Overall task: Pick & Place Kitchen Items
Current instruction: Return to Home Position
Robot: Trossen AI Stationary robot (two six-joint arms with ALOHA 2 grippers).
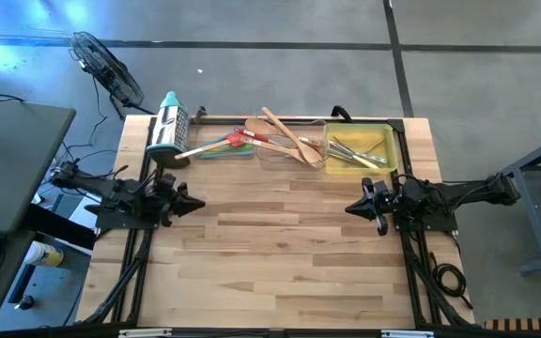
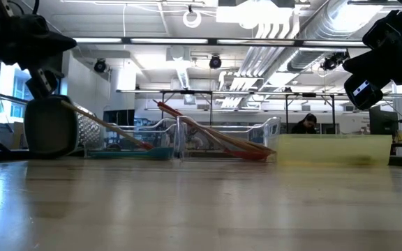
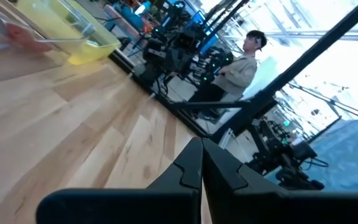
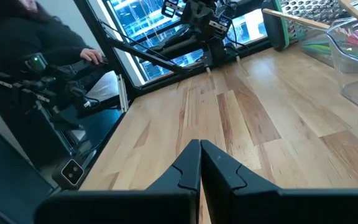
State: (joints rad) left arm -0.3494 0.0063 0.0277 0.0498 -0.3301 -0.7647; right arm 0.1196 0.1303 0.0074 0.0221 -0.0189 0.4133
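The kitchen items lie in three trays along the table's far edge. Red and green spatulas [image 1: 222, 144] rest in a clear tray [image 1: 216, 152]. Wooden spoons [image 1: 285, 134] lean across the rim of the middle clear tray [image 1: 316, 158]. Metal utensils [image 1: 353, 150] lie in the yellow tray [image 1: 391, 141]. My left gripper [image 1: 198, 204] is shut and empty at the table's left, pointing level toward the right; in its wrist view the fingertips [image 3: 201, 143] meet. My right gripper [image 1: 349, 208] is shut and empty at the table's right, facing left, with its fingertips [image 4: 200, 143] together.
A steel box grater [image 1: 169, 127] with a teal handle stands at the far left, beside the trays. Bare wood [image 1: 280, 239] spreads between the arms and toward the near edge. A fan [image 1: 111, 70] stands beyond the table, and a seated person [image 3: 241, 65] shows past its right side.
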